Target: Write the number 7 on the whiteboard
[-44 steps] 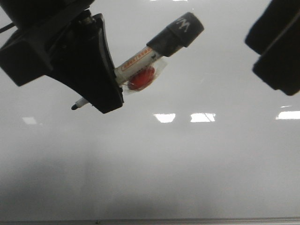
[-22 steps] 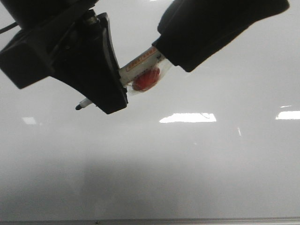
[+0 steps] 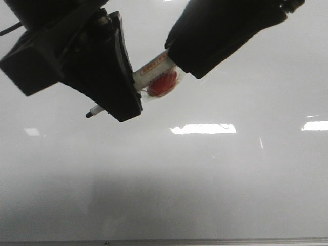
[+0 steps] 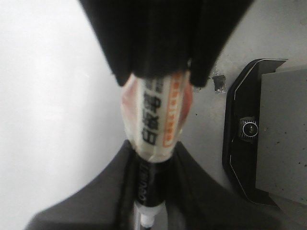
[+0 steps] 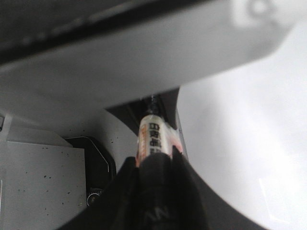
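Note:
The whiteboard [image 3: 205, 179] fills the front view, glossy and pale grey. No number 7 shows on it. My left gripper [image 3: 110, 97] is shut on a white marker [image 3: 154, 69] with orange print and a red blob taped to it [image 3: 163, 84]. The marker's bare tip [image 3: 92, 113] pokes out past the left fingers, above the board. My right gripper [image 3: 205, 46] is shut on the marker's black far end, which it hides. In the left wrist view my left gripper [image 4: 148, 201] holds the marker [image 4: 158, 120] between the fingers. In the right wrist view my right gripper [image 5: 156, 191] holds the black end [image 5: 156, 172].
The board's thin grey frame edge [image 3: 164, 241] runs along the bottom of the front view. Bright light reflections [image 3: 202, 128] lie on the board. A black camera housing [image 4: 249, 129] on a grey base shows beside the board; it also shows in the right wrist view [image 5: 91, 191].
My right gripper has come in from the upper right and closed over the marker's black end. My left gripper with the marker has shifted slightly right.

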### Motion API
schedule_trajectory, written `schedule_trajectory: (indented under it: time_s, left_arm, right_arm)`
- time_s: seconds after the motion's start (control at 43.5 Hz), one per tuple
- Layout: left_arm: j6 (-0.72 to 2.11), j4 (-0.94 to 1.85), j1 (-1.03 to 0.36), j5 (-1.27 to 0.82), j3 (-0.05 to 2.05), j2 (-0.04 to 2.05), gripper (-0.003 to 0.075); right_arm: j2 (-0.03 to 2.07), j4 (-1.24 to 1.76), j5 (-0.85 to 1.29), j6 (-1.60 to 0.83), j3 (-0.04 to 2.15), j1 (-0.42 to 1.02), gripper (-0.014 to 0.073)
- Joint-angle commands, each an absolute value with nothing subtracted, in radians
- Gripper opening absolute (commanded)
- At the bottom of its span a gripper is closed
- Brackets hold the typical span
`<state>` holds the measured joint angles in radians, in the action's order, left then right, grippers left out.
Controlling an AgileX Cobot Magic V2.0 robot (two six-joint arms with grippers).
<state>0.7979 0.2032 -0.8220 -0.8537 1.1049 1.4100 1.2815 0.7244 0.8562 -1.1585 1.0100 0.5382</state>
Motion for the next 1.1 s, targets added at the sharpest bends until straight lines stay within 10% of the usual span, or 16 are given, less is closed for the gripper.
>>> schedule_trajectory:
  time_s: [0.0, 0.322, 0.758, 1.08]
  left_arm:
    - [0.797, 0.223, -0.831, -0.81, 1.139, 1.382, -0.0008]
    - [0.723, 0.179, -0.827, -0.808, 1.14, 1.338, 0.0471]
    - [0.446, 0.154, -0.546, -0.806, 0.999, 1.015, 0.0479]
    - [0.434, 0.185, -0.483, -0.706, 0.928, 0.942, 0.0479]
  right_arm:
    - [1.261, 0.77, 0.838, -1.171, 1.044, 0.536, 0.0051]
    - [1.249, 0.765, 0.828, -1.148, 1.044, 0.535, -0.0066]
    - [1.119, 0.455, 0.777, -0.492, 1.063, 0.342, -0.0066]
    - [1.164, 0.486, 0.433, -0.497, 0.991, 0.37, -0.0066]
